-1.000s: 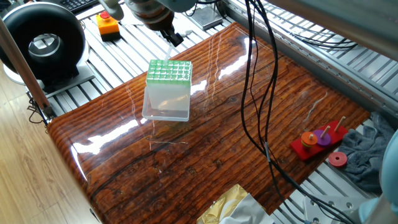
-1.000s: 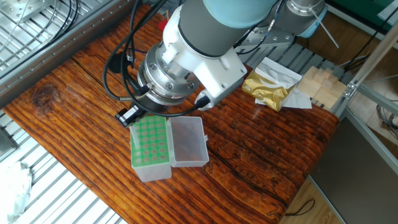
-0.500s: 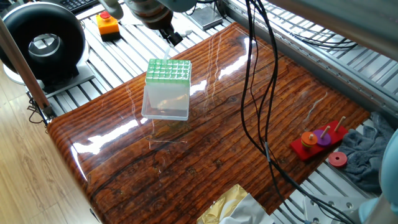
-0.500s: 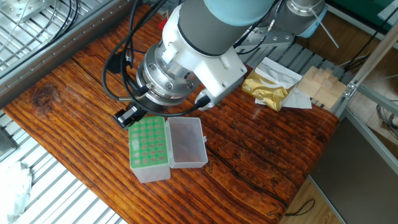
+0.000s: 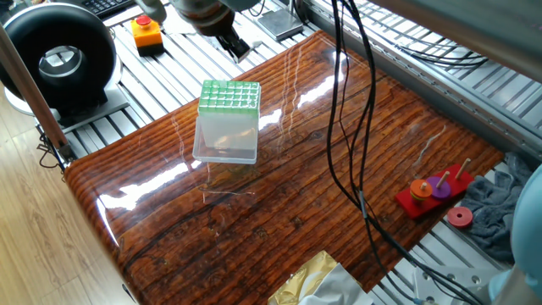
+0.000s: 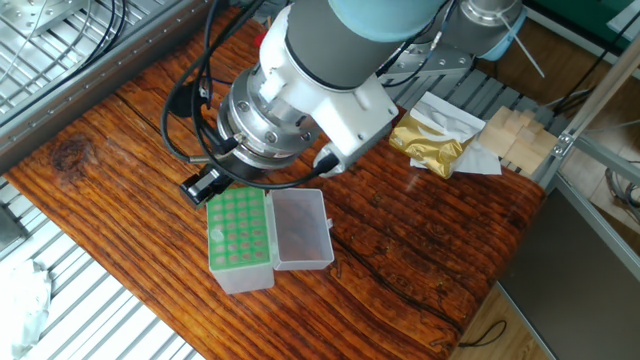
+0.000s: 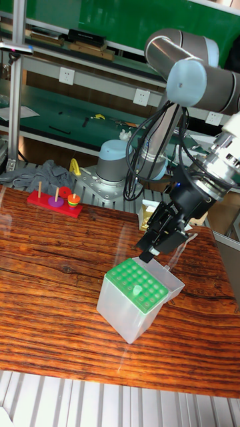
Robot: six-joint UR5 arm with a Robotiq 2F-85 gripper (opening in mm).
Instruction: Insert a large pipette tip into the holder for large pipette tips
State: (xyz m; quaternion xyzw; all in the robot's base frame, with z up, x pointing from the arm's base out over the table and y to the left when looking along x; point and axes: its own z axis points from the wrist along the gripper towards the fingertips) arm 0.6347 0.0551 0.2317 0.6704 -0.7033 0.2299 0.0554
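Observation:
The holder for large pipette tips (image 5: 227, 127) (image 6: 238, 235) (image 7: 127, 300) stands on the wooden table, its green gridded rack up and its clear lid (image 6: 300, 228) swung open beside it. A pale large pipette tip (image 7: 136, 290) sits upright in an outer hole about midway along the rack's long side, with only its top showing. My gripper (image 7: 152, 252) (image 5: 235, 49) (image 6: 200, 187) hangs just above the rack's far edge, apart from the tip. It is open and nothing is between its fingers.
Black cables (image 5: 347, 127) hang over the middle of the table. A red peg toy (image 5: 434, 193) and a grey cloth (image 5: 500, 212) lie at one end. A gold bag (image 6: 432, 140) sits at the table's edge. An orange button (image 5: 146, 32) and a black round device (image 5: 59, 55) stand beyond the holder.
The gripper has barely moved. The translucent tip that hung below its fingers a second ago is no longer there and now stands in the rack.

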